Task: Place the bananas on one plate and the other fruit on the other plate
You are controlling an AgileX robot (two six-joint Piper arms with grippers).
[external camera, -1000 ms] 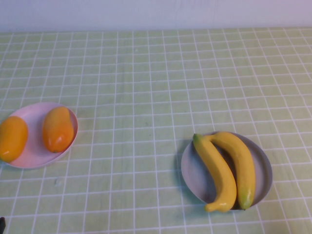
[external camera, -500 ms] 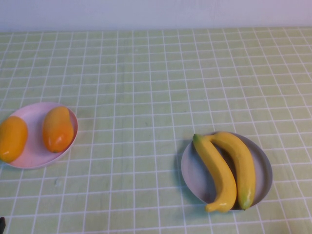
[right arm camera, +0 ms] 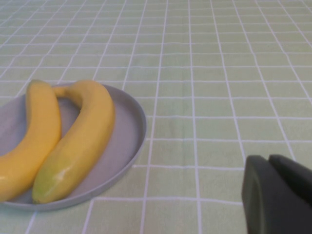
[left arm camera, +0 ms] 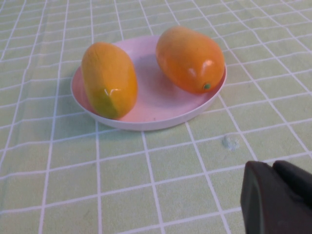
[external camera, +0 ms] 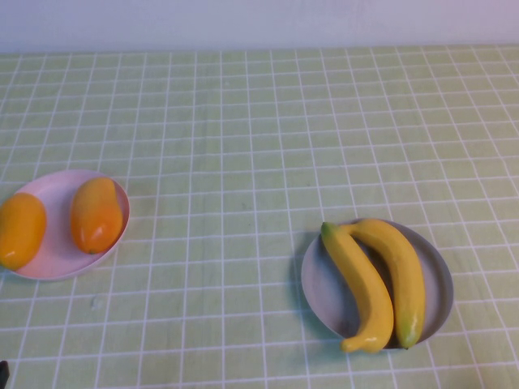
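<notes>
Two yellow bananas (external camera: pixel 381 279) (right arm camera: pixel 73 141) lie side by side on the grey-blue plate (external camera: pixel 436 288) (right arm camera: pixel 127 131) at the near right of the table. Two orange mango-like fruits (external camera: pixel 96 214) (left arm camera: pixel 190 58) rest on the pale pink plate (external camera: pixel 57 243) (left arm camera: pixel 161 105) at the near left. In the left wrist view my left gripper (left arm camera: pixel 273 195) is shut and holds nothing, pulled back short of the pink plate. My right gripper (right arm camera: pixel 270 190) shows in the right wrist view, also shut with nothing in it, set back from the grey-blue plate.
A green cloth with a white grid (external camera: pixel 243 146) covers the whole table, with a pale wall (external camera: pixel 243 20) behind its far edge. A small pale spot (left arm camera: pixel 229 142) marks the cloth near the pink plate.
</notes>
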